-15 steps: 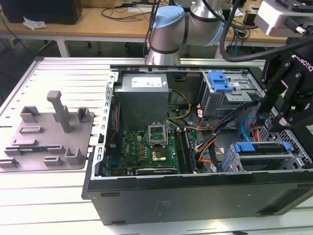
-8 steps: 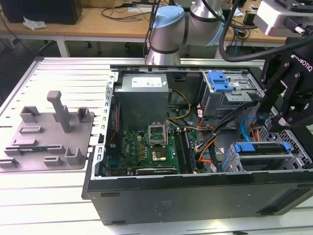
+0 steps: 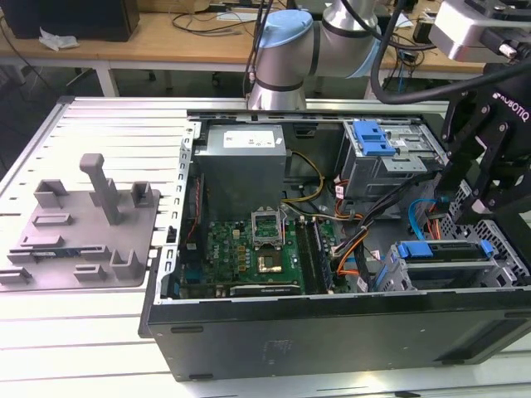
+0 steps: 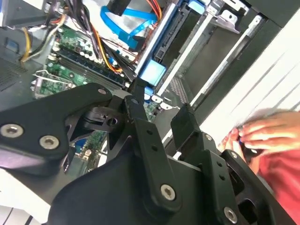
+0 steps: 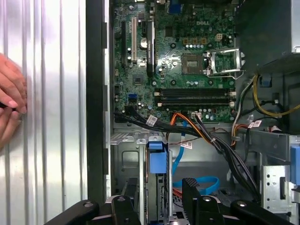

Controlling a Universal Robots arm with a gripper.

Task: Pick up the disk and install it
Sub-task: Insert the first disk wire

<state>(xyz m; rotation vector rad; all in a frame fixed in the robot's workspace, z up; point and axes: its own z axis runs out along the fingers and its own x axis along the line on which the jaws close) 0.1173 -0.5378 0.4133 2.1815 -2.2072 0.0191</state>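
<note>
The disk (image 5: pixel 157 161) sits in its bay (image 5: pixel 124 159), the claw (image 5: pixel 160 183) spread near it.

I find the disk (image 3: pixel 445 249) standing on edge in the metal drive cage (image 3: pixel 506 269), in the corner of the open computer case (image 3: pixel 332 332) at the exterior view's right, close to the case's near wall. From that camera its bright blue bracket reads as a long strip along the upper edge, with a blue end at each side and the grey body just below. In the first wrist view the disk (image 5: pixel 157 162) is edge-on: a blue tab facing me, the thin body upright between the cage walls. The second wrist view shows the same blue tab (image 4: pixel 153 73) tilted across my picture.
</note>
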